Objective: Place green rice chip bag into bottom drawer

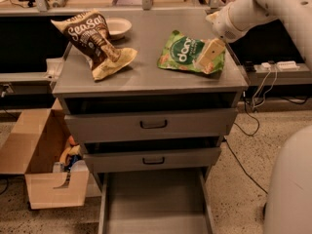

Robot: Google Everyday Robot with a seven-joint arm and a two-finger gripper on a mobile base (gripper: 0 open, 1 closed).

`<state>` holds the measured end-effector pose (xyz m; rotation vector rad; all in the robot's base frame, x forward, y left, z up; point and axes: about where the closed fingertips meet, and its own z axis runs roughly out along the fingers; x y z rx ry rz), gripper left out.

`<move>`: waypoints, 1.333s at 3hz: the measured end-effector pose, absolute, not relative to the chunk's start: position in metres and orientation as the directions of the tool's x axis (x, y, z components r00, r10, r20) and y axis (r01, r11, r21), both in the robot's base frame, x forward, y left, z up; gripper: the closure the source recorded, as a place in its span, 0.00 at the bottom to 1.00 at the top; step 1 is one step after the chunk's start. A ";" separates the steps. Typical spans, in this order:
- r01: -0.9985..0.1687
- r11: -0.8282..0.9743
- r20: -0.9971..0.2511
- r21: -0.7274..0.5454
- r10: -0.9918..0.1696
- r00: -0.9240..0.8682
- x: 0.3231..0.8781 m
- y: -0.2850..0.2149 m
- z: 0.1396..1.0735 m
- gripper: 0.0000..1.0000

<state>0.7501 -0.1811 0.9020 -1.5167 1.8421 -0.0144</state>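
Note:
The green rice chip bag lies flat on the grey cabinet top, right of centre. My gripper comes in from the upper right on a white arm and is low over the bag's right end, its cream fingers overlapping the bag. The bottom drawer is pulled out at the foot of the cabinet, its flat grey floor bare.
A brown-and-cream Sea Salt bag stands at the left of the top, with a white bowl behind it. Two upper drawers with black handles are slightly ajar. An open cardboard box sits on the floor at left. Cables trail at right.

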 end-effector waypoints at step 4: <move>-0.866 0.372 -0.533 -0.336 -0.833 -0.151 0.783 -0.181 0.858 0.49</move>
